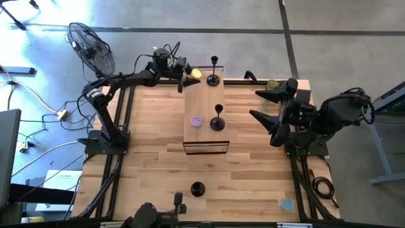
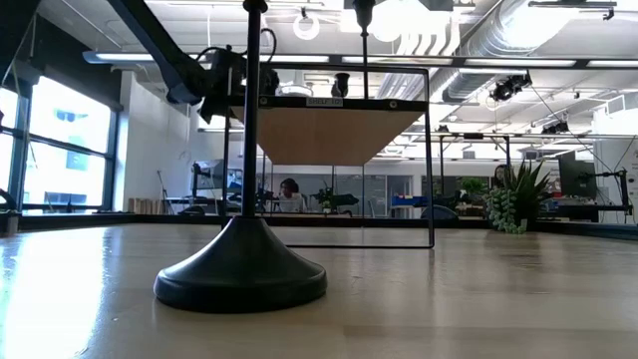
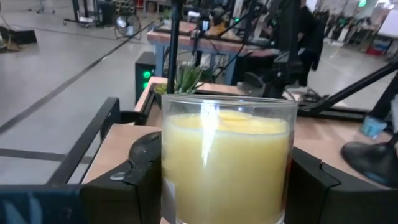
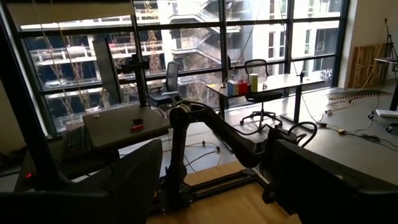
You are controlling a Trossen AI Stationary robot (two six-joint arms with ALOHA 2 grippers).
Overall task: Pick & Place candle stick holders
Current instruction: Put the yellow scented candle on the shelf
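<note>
Gripping a yellow candle jar [image 3: 227, 158], the left hand [image 1: 188, 77] is hovering over the raised shelf's [image 1: 204, 130] far end. Two candle stick holders [image 1: 218, 118] are standing on it; a third [image 1: 198, 188] is sitting on the table [image 1: 253, 177]. The right hand [image 1: 266, 114] is waiting, fingers apart.

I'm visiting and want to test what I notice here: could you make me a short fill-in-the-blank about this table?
1. The left gripper holds a glass jar of ____ wax.
2. ____ candle stick holders stand on the raised wooden shelf.
3. The right gripper holds ____.
4. A small ____ candle sits on the shelf.

Missing words: yellow; two; nothing; purple
</note>
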